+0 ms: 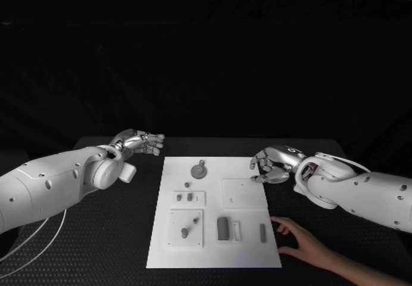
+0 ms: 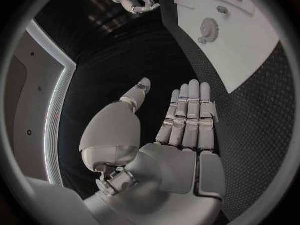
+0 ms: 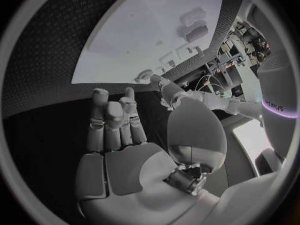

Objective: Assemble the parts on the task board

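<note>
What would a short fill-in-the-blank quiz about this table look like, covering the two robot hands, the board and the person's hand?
1. The left hand holds ____.
2. The round gear-shaped part lies on the white task ____.
3. A person's hand rests on the table beside the task board, on the robot's ____ side.
4. The right hand hovers at the board's edge with its fingers ____ and empty.

Missing words: nothing; board; right; apart

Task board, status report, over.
Left robot hand open, right robot hand open, both empty. Task board untouched by either. Person's hand at its near right edge.
</note>
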